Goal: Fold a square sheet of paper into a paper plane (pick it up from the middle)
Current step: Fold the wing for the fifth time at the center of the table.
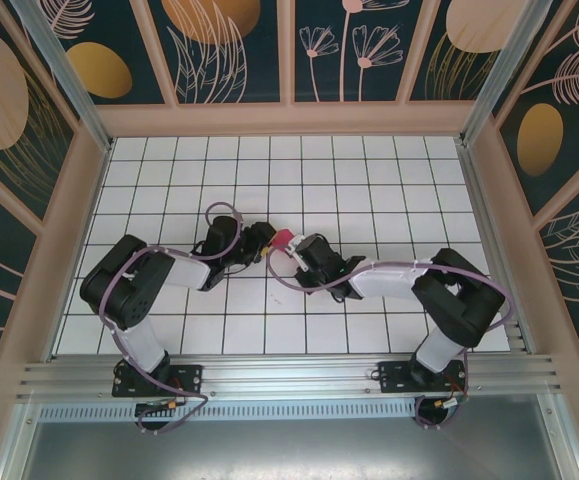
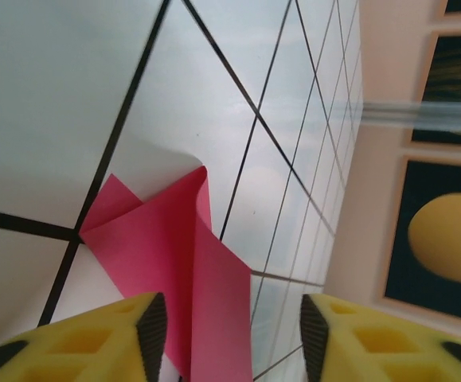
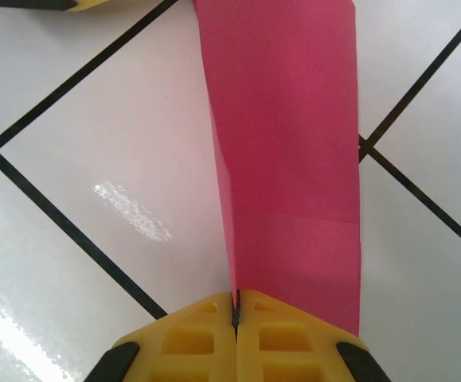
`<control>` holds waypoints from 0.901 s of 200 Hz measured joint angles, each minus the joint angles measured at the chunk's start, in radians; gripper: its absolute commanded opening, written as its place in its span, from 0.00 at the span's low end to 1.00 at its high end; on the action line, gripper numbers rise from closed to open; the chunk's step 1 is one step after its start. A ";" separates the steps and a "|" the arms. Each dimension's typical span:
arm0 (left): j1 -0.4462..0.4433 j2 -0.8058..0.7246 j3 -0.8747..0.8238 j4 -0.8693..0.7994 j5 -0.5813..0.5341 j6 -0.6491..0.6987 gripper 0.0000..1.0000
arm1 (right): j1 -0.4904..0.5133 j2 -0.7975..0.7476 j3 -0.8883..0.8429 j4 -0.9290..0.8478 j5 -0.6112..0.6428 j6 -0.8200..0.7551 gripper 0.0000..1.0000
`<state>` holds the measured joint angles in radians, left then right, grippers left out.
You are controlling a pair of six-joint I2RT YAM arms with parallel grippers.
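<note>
Jaws on the right gripper (image 3: 236, 306) are pressed fully together w/ a folded edge of the pink paper (image 3: 286, 119) running into the seam btwn the yellow pads, so it reads as a pinch on that edge. On the left gripper (image 2: 232, 322) the jaws stand apart, pads on either side of the paper (image 2: 174, 247) but not touching it as far as the left wrist view shows, i.e. nothing held on that side. Paper (image 1: 282, 238) sits at the middle of the table (image 1: 369, 180), well off every edge, btwn the two grippers, which face each other close together over it. Progress, as a judgement: it's no flat square now. Right wrist view shows a long narrow band w/ a lengthwise fold and one cross crease; left wrist view shows overlapping layers and a pointed flap lifting off the tiles. So several folds look done, approx mid-to-late in the job. Left to do, prob: flatten the loose flap, sharpen the centre crease, finish the nose and wings. Can't tell from these views whether the point is complete or the two halves match.
</note>
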<state>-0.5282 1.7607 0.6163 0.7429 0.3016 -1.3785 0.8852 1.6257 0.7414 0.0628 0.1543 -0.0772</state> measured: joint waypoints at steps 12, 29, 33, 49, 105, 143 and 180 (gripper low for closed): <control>0.000 -0.013 0.003 -0.015 0.002 0.015 0.62 | -0.001 0.000 0.003 -0.003 -0.020 0.009 0.04; 0.000 -0.039 0.003 -0.039 0.004 0.025 0.62 | -0.001 0.000 0.012 -0.012 -0.040 0.019 0.05; 0.000 -0.044 0.003 -0.041 0.005 0.025 0.61 | -0.001 0.000 0.016 -0.015 -0.045 0.024 0.05; 0.000 -0.068 -0.008 -0.039 0.006 0.024 0.61 | -0.001 0.003 0.032 -0.018 -0.053 0.035 0.05; -0.001 -0.067 -0.057 -0.010 0.031 -0.021 0.55 | 0.001 0.017 0.048 -0.014 -0.067 0.051 0.09; -0.001 -0.029 -0.053 0.016 0.058 -0.034 0.49 | 0.010 0.058 0.065 -0.009 -0.066 0.050 0.11; -0.001 0.002 -0.042 0.016 0.070 -0.032 0.38 | 0.013 0.075 0.077 -0.010 -0.066 0.036 0.12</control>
<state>-0.5293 1.7626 0.5739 0.7593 0.3717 -1.4105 0.8978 1.7008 0.8188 0.0532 0.0883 -0.0410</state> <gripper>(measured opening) 0.413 0.115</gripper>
